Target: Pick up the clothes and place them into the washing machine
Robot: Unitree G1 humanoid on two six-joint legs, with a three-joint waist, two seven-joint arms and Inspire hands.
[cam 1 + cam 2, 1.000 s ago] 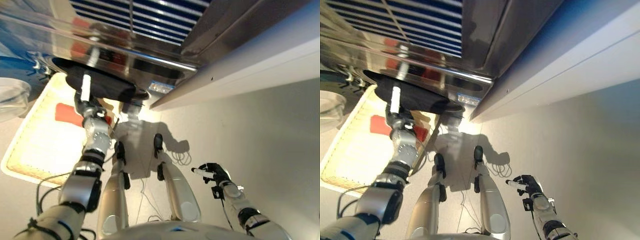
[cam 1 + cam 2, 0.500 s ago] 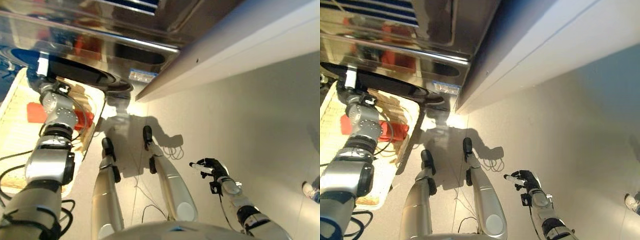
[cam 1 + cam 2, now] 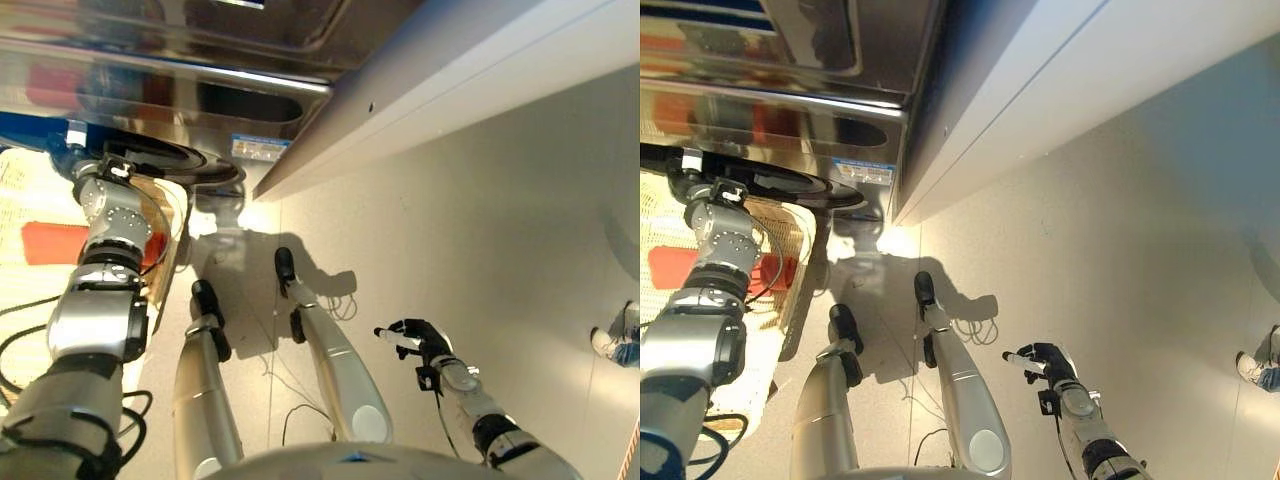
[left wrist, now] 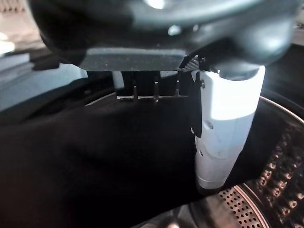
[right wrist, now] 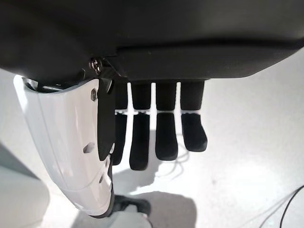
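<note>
My left hand (image 3: 80, 158) reaches up to the washing machine's (image 3: 150, 90) dark round opening (image 3: 190, 165). In the left wrist view its white-covered thumb (image 4: 228, 128) presses on a black garment (image 4: 95, 161) that hangs over the perforated drum (image 4: 266, 190); the fingers curl into the cloth. A red garment (image 3: 55, 243) lies in the wicker basket (image 3: 790, 240) below my left forearm. My right hand (image 3: 415, 335) hangs low over the floor at the right, empty, with its fingers (image 5: 161, 137) relaxed.
A white wall or cabinet (image 3: 480, 90) runs from beside the machine to the right. Pale floor (image 3: 480, 250) spreads at the right. A person's shoe (image 3: 612, 340) shows at the far right edge.
The camera has swung, shifting the whole picture. My left hand has shifted a little at the machine's opening. The right hand has stayed in place.
</note>
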